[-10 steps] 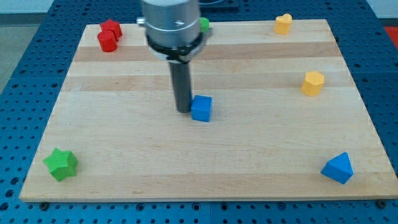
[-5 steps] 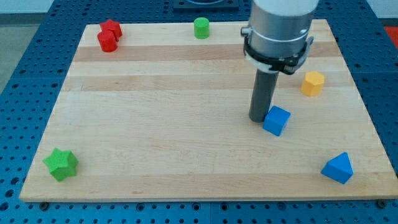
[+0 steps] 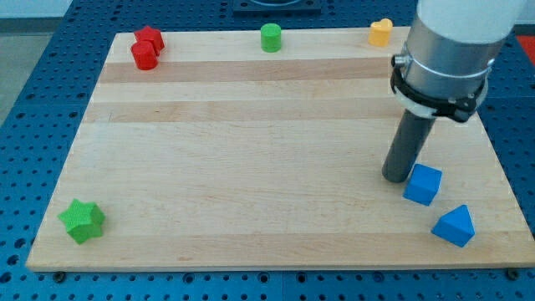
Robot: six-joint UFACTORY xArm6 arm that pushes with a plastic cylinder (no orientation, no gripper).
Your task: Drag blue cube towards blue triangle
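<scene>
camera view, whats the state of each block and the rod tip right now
my tip: down on the board, against the blue cube's left side
blue cube: close to the blue triangle, not touching
blue triangle: alone near the bottom right corner
green star: alone, bottom left
red blocks: two touching, top left

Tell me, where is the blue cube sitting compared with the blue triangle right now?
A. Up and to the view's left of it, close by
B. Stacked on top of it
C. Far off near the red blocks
A: the blue cube lies just up-left of the blue triangle, with my tip against the cube's left side.
</scene>
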